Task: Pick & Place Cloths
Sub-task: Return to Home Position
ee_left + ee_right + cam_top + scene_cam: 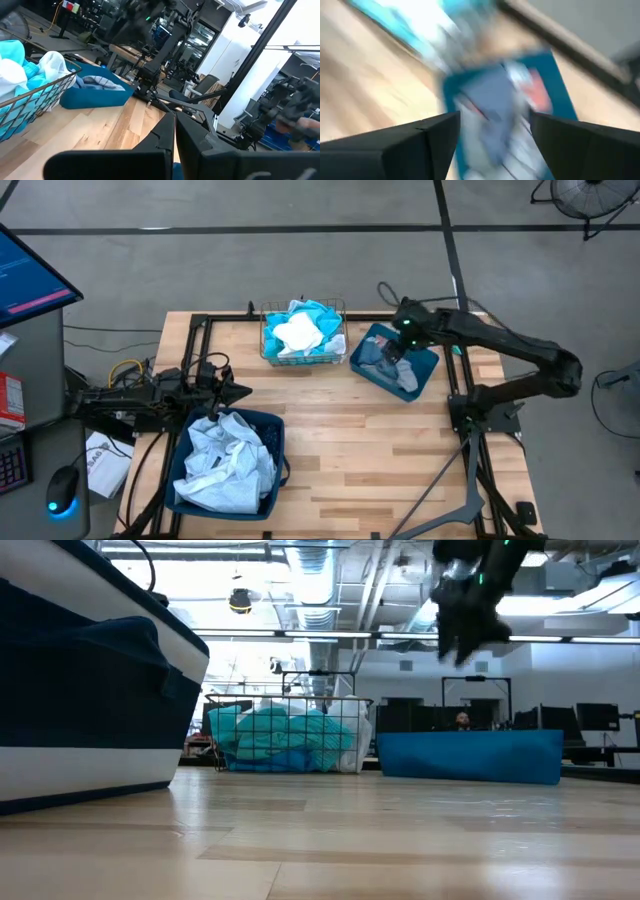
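Over the pale butcher-block wooden table (380,450), beneath bare ceiling ducts (320,590) and ringed by grey concrete floor (300,240), the right gripper (494,116) hangs with fingers spread above a small rigid teal plastic bin (430,362) holding limp grey and blue-grey cloths with one reddish piece. Turquoise and white cloths (300,332) bulge from a wire mesh basket (264,345) just beside it. Crumpled pale blue cloths (230,460) fill a dark blue bin (278,430) near the left gripper (175,131), its fingers pressed together.
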Controlling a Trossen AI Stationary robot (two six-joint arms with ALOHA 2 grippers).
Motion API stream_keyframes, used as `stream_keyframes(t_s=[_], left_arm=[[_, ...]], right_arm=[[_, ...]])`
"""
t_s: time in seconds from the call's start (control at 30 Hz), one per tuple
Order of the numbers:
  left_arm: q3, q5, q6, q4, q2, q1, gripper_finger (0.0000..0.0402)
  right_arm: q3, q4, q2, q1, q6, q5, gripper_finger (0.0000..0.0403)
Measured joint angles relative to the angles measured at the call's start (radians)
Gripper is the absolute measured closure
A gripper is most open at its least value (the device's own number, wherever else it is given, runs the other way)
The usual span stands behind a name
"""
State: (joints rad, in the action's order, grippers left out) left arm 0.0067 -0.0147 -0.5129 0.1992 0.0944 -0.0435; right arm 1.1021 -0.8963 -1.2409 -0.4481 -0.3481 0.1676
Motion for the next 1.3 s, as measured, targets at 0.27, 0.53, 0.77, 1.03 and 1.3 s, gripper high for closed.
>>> stream_keyframes(t_s=[0.27, 0.53, 0.77, 1.03, 1.3], left_arm=[[0.0, 0.0, 0.0, 0.004, 0.0, 0.0, 0.0401], [0.0, 0.0, 0.0, 0.005, 0.0, 0.0, 0.0401], [0.0, 0.0, 0.0, 0.005, 0.0, 0.0, 0.0401], [0.0, 0.0, 0.0, 0.005, 0.0, 0.0, 0.0401], [0.0, 0.0, 0.0, 0.005, 0.0, 0.0, 0.04]], right_arm=[[-0.029, 0.564, 0.324, 0.226, 0.174, -0.016, 0.0199], [-0.2, 0.703, 0.61, 0.431, 0.242, 0.015, 0.0252], [-0.52, 0.815, 0.827, 0.512, 0.191, 0.18, 0.0296], [-0.831, 0.966, 1.05, 0.513, 0.124, 0.184, 0.0332], [-1.01, 1.024, 1.239, 0.513, 0.1, 0.17, 0.0372]])
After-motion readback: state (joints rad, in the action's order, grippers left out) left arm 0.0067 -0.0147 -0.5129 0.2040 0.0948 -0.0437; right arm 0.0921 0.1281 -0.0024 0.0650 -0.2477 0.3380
